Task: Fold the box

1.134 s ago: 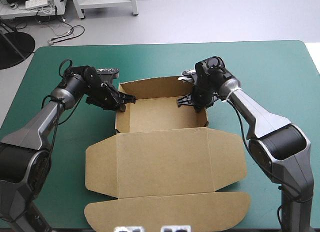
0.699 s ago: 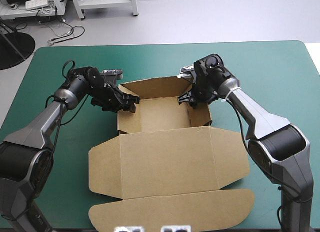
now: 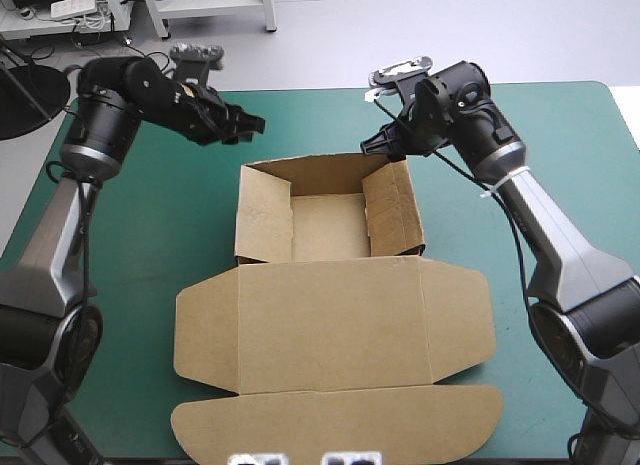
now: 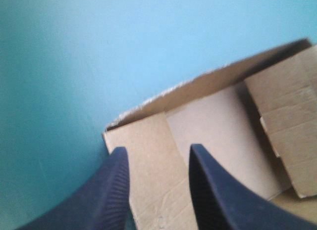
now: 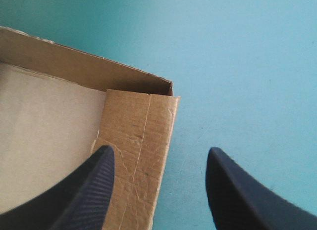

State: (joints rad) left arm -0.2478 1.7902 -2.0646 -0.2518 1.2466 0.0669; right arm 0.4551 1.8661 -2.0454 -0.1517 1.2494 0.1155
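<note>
Quick rundown for you: the brown box (image 3: 335, 295) sits in the middle of the teal-green counter (image 3: 560, 135). Its far part is an open tray (image 3: 330, 225) with the walls standing and the side flaps tucked in. The lid (image 3: 330, 335) lies flat on the near side, with its long tongue almost at the counter's near edge.

Your left hand (image 3: 250, 125) hovers up off the counter, just beyond the tray's far-left corner and pointing in toward it. From its own camera the left hand (image 4: 157, 150) has its black fingers parted with nothing between them, and the tray's far-left corner and inside wall lie right under them.

Your right hand (image 3: 383, 145) hangs over the far-right corner, just above the rim. In the wrist view the right hand (image 5: 159, 151) is about half open and empty. One finger is over the tucked side wall, the other over bare counter outside the box.
</note>
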